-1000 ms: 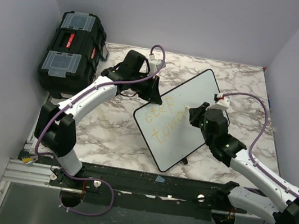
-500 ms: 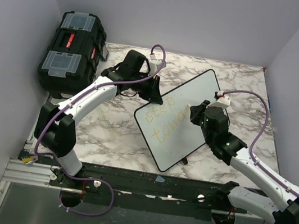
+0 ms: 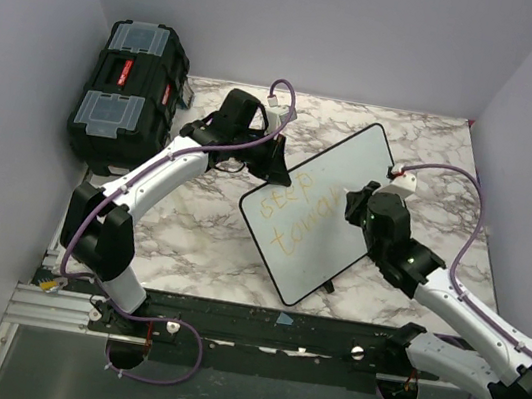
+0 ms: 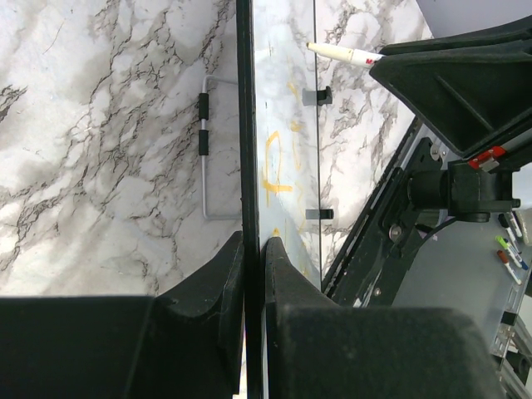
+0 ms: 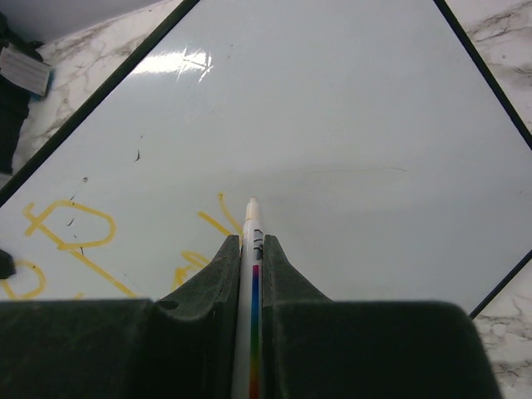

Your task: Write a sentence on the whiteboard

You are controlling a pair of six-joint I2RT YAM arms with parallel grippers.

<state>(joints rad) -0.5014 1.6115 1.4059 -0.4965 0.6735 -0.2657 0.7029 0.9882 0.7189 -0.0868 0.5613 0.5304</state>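
The whiteboard (image 3: 342,166) stands tilted in the middle of the counter (image 3: 194,239), its black rim pinched in the left claw (image 4: 252,249). The right claw (image 5: 252,249) clamps a marker (image 5: 253,220) — its tip is at the board, though contact is hard to judge. The sentence (image 3: 288,218), in faint yellow, shows two lines — the end of the second is hidden behind the right claw and the letters are barely legible.

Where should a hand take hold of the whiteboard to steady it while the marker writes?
On the thin black rim of the whiteboard, edge-on from the left, one finger on each face, as the left hand grips it now. It is a thin flat panel, and that spot stays clear of the sentence and the marker.
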